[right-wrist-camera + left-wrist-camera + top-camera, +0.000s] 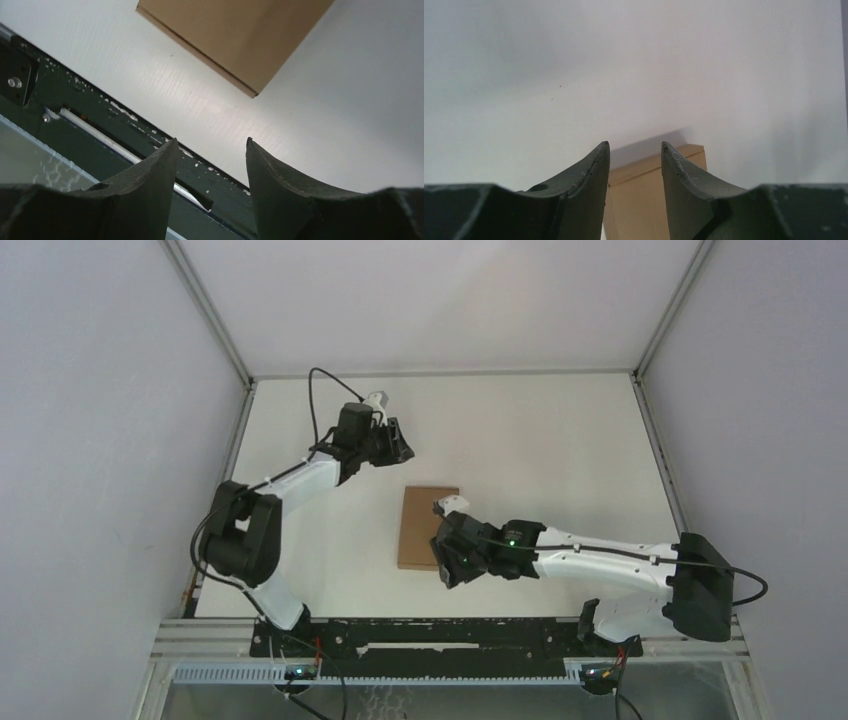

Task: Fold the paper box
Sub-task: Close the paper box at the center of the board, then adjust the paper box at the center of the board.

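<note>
Nearest us, our right jaws hang partly open and empty just right of the paper box [425, 525] lying flat mid-surface [560, 440], our left jaws likewise empty beyond it; a low pass could shove it askew.

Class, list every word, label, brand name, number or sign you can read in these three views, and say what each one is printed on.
No text can be read in any view.
The paper box: plain brown, no print showing.
The left gripper and the right gripper: dark fingers, no lettering visible.
The table: white, with no markings visible.
</note>
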`<state>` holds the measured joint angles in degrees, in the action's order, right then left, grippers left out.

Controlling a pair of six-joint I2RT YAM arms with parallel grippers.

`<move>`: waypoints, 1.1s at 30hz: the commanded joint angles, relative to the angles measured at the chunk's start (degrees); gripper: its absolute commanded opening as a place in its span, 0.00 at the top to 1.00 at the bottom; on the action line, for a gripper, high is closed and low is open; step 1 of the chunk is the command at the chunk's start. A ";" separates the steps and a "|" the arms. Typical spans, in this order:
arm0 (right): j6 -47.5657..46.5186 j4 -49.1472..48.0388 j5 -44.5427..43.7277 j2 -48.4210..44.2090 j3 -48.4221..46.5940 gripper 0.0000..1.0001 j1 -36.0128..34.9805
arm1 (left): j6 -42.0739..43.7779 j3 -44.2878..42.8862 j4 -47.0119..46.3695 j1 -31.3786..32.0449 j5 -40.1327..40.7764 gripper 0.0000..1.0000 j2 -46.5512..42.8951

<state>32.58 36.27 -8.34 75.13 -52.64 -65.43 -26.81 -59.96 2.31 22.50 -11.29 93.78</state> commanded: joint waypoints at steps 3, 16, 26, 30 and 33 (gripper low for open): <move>7.60 -0.06 -4.02 5.13 0.43 0.38 -2.87 | 2.48 -9.99 2.12 -0.82 -5.18 0.52 9.82; 6.61 -9.12 -0.68 14.03 3.21 0.37 2.60 | 2.33 -15.35 1.73 -1.05 -9.16 0.54 19.51; 3.02 -15.25 3.87 14.01 4.86 0.38 12.42 | 1.33 -10.13 -1.48 -1.03 -10.07 0.56 19.18; 1.40 -16.69 5.83 14.63 4.83 0.38 16.73 | -0.30 -5.50 -4.83 -0.78 -10.60 0.57 17.47; 0.30 -17.90 7.42 14.56 4.83 0.38 20.68 | -1.22 -1.12 -6.77 -0.43 -9.93 0.58 15.47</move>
<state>35.24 22.98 -2.52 89.67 -47.59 -48.69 -26.50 -66.52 -1.54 21.69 -20.18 113.34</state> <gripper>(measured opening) 0.625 0.425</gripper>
